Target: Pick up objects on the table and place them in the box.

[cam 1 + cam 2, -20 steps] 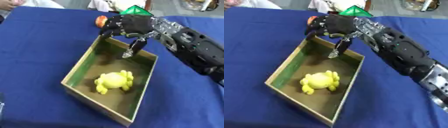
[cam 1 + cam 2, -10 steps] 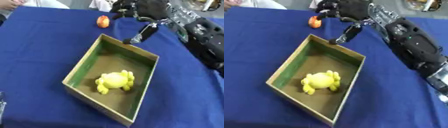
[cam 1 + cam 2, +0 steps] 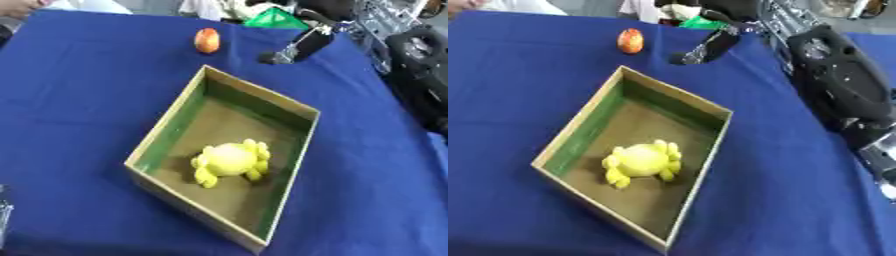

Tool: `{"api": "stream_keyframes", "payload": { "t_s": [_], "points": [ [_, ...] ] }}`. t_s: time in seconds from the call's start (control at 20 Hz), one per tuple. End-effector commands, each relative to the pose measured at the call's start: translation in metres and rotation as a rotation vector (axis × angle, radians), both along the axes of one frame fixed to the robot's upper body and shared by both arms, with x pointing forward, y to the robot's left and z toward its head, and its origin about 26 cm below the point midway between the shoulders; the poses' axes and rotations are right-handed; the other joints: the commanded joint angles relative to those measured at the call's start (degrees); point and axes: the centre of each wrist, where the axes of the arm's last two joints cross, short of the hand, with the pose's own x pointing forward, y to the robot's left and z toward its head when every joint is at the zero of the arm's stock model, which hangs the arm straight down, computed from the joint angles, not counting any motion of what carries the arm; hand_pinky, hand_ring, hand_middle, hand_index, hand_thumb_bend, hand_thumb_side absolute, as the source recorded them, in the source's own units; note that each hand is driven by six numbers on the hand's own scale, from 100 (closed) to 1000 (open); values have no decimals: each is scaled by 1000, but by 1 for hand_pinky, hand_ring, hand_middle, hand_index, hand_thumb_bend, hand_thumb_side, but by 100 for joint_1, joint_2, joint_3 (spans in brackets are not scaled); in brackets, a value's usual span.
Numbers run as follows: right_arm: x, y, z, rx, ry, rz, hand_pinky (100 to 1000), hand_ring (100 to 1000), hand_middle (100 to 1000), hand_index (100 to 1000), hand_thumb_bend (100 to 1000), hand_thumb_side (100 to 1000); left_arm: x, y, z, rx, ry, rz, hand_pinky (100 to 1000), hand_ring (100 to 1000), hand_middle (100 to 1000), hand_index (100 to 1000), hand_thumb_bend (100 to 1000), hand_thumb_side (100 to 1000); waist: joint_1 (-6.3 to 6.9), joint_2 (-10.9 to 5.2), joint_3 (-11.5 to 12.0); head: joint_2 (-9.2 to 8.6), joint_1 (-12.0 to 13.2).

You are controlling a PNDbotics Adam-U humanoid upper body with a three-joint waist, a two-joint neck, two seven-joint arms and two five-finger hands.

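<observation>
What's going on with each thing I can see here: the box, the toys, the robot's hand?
Box: open-topped, on the blue table, holding one toy.
Yellow toy: lying inside the box.
Orange ball: on the table beyond the box, untouched.
Green object: at the table's far edge, partly hidden.
Right hand: above the far table, holding nothing visible; most of the hand is out of frame.
Left hand: only a sliver in view, at the left edge.

I can read no text, label, brand, number or sign anywhere in my view: none on the open cardboard box with green inner walls (image 3: 166,145), none on the blue cloth-covered table (image 3: 79,90), and none on the black and silver casing of my right arm (image 3: 842,80).
</observation>
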Motion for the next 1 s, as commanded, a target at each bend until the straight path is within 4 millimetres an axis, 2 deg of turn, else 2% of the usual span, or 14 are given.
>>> {"api": "stream_keyframes", "payload": {
  "t_s": [0.05,0.3,0.5,0.8,1.0],
  "points": [
    [8,-2,13,89,-17,120,793,803,790,823,403,776,-1,0,8,-3,-30,-3,689,771,792,826,329,858,19,-57,33,9,-43],
    [24,15,4,93,70,68,772,779,792,830,323,791,0,-2,9,-11,-36,-10,688,771,792,826,326,863,25,45,103,-111,-109],
    [30,26,1,111,117,12,768,778,795,837,312,803,0,-3,9,-18,-37,-12,688,771,793,826,322,868,27,125,141,-234,-176],
    [30,34,10,144,134,-40,771,780,798,844,309,781,2,-3,15,-4,-53,-14,689,772,795,827,329,856,95,169,154,-310,-226],
    [24,35,22,189,102,-31,774,783,800,842,327,738,7,-1,36,76,-98,7,693,775,798,831,342,827,179,160,169,-287,-174]
  ]
}}
